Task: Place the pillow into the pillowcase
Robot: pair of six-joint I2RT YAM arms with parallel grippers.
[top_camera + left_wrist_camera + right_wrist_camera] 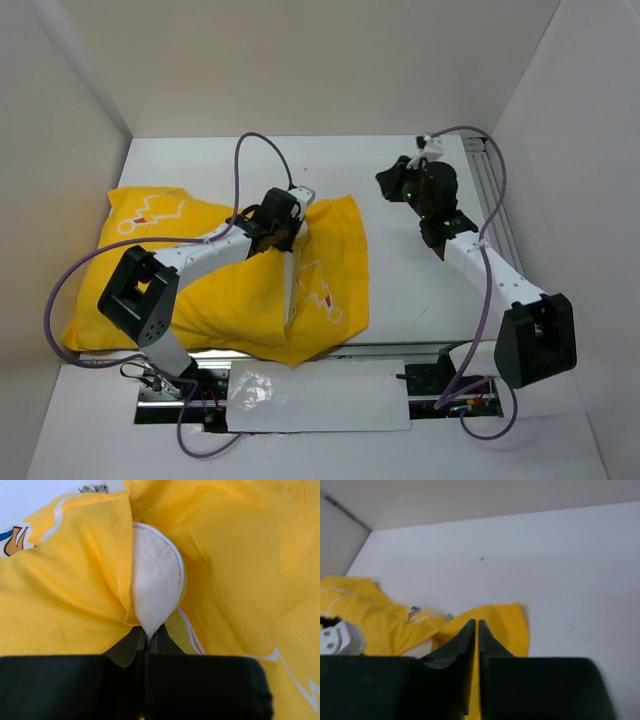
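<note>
The yellow pillowcase [220,290] lies bulging on the left and middle of the table. Most of the cream-white pillow is inside it. Only a narrow white strip [291,285] shows at the opening in the top view. My left gripper [282,228] sits at that opening. In the left wrist view it [147,630] is shut on a white corner of the pillow [155,580], with yellow pillowcase fabric [235,555] bunched on both sides. My right gripper [392,182] hangs above bare table to the right of the pillowcase. It [476,622] is shut and empty, with the pillowcase's corner [507,620] beyond it.
White walls close in the table on the left, back and right. A metal rail [492,195] runs along the back right. A white sheet [320,398] lies at the near edge between the arm bases. Purple cables [250,150] loop over both arms.
</note>
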